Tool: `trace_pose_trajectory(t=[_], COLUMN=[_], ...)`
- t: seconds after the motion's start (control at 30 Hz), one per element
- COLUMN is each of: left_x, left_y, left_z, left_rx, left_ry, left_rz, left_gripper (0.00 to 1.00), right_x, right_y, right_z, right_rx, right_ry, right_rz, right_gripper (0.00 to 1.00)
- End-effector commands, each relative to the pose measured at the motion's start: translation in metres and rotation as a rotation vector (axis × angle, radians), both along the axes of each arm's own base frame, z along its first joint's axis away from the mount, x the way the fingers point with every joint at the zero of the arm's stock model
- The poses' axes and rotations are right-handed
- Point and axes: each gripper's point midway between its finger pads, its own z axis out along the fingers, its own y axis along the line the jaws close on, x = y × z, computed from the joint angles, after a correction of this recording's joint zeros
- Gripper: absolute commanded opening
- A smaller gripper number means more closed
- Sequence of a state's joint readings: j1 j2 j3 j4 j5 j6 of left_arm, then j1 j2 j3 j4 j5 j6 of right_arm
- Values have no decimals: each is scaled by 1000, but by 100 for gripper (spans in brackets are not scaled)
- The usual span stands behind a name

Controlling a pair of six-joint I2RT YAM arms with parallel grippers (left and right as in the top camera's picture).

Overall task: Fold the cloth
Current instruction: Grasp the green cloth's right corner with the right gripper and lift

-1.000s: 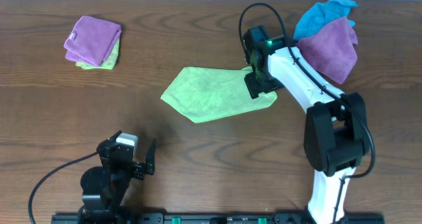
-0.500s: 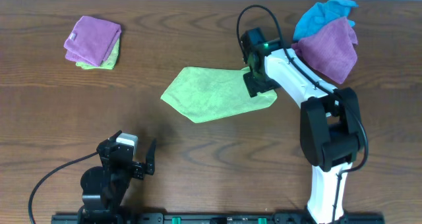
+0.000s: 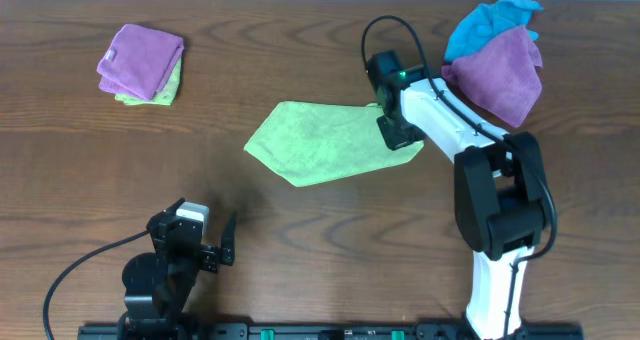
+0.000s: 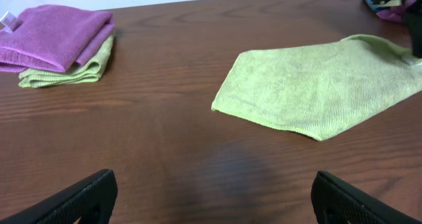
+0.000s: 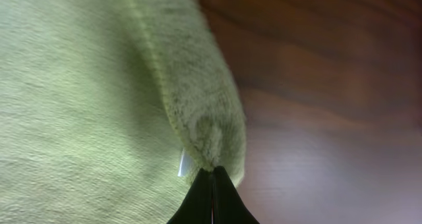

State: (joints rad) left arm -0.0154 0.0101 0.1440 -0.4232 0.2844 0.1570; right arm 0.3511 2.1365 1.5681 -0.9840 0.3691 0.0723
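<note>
The lime-green cloth (image 3: 320,140) lies spread flat on the middle of the wooden table, and it also shows in the left wrist view (image 4: 323,85). My right gripper (image 3: 395,130) is at the cloth's right edge, shut on it. In the right wrist view the two fingers (image 5: 212,178) meet and pinch a raised fold of the cloth's hem (image 5: 204,128). My left gripper (image 3: 205,238) stays near the table's front left, far from the cloth. It stands open (image 4: 211,197) with only bare table between its fingers.
A folded purple cloth (image 3: 142,55) rests on a folded green one (image 3: 150,92) at the back left. A bright blue cloth (image 3: 490,20) and a purple cloth (image 3: 505,75) lie heaped at the back right, close behind my right arm.
My right gripper has closed on the cloth's right edge and bunched it slightly. The left arm has not moved.
</note>
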Motion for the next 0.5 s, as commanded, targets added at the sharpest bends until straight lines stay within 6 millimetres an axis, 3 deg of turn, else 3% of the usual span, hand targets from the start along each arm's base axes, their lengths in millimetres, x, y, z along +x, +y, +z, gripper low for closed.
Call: trace_pose_trajectory(t=[0.0, 0.33, 0.4, 0.47], left_x=[-1, -1, -1, -1], left_y=[-1, -1, -1, -1], left_z=[-9, -9, -9, -9], left_rx=[0, 0, 0, 0], left_ry=[20, 20, 20, 20], left_rz=[-4, -4, -4, -4], left_gripper=[95, 95, 95, 95], right_x=[27, 75, 76, 73], right_y=[-19, -25, -16, 8], right_z=[38, 175, 199, 214], right_rx=[-116, -78, -30, 60], right_ry=[-155, -412, -446, -450], right_rz=[-105, -190, -180, -145], right_gripper=[1, 1, 1, 1])
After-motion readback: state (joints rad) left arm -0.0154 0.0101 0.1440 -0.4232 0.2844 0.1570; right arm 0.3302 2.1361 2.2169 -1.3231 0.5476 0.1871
